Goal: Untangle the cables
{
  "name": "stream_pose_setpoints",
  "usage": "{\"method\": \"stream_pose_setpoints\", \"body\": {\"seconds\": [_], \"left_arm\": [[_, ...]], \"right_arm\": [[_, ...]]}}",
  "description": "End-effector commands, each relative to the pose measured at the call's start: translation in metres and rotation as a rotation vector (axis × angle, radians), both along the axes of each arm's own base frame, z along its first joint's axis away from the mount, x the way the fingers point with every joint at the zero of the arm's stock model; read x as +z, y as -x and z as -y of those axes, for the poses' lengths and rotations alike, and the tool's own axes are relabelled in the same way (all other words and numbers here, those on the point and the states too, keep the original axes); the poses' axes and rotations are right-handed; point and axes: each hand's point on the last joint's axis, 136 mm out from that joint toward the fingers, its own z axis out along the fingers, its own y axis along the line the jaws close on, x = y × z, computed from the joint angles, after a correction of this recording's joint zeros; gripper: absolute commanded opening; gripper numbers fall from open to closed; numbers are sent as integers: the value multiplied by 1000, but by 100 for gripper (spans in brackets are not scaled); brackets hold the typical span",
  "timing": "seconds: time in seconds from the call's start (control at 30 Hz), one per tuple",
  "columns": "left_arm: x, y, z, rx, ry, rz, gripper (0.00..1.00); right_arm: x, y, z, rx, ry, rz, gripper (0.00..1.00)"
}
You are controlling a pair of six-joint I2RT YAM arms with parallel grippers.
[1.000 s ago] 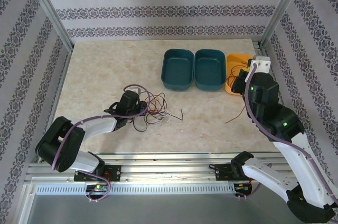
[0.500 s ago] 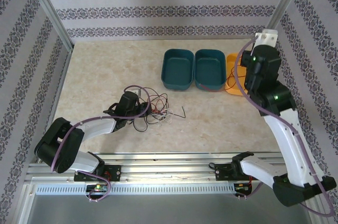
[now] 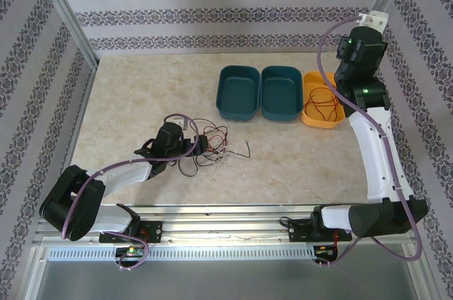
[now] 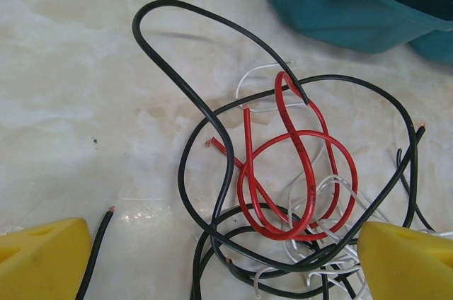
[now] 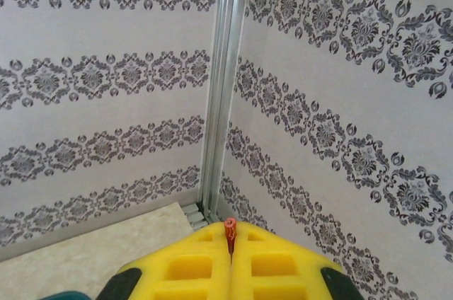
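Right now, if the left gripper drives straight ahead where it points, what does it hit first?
The cables: the red, black and white tangle lies between the open fingers of the left gripper. Beyond it stands the teal bin, though depth is hard to judge.

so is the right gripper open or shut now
Shut: the right gripper has its yellow fingers pressed together, with a red cable tip pinched between them.

Two teal bins (image 3: 237, 95), one orange bin (image 3: 308, 117), several cables (image 3: 209, 146)
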Motion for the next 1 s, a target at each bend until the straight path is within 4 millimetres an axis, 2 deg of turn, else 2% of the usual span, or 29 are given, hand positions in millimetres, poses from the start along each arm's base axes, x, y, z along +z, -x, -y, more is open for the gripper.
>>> {"method": "stream_pose_setpoints", "body": {"seconds": [0.0,0.27,0.43,0.57,0.73,0.97], "left_arm": [[-4,4,-9,4,-33,-10,99],[-5,7,-14,10,-64,-19,99],[-4,8,-16,17,-67,-15,99],[-2,7,-17,22,-69,-13,99],[-2,6,-18,24,-80,-13,99],[-3,3,-15,17,-79,-16,99]], "right_arm": [[21,-12,10,-34,24,81,0],[0,-51,26,-55,49,24,0],[-38,-66,25,-41,34,-62,0],[-72,-65,22,-23,3,-119,0],[-106,-57,17,2,-41,-173,0],[-135,-52,11,23,-90,-270,0]]}}
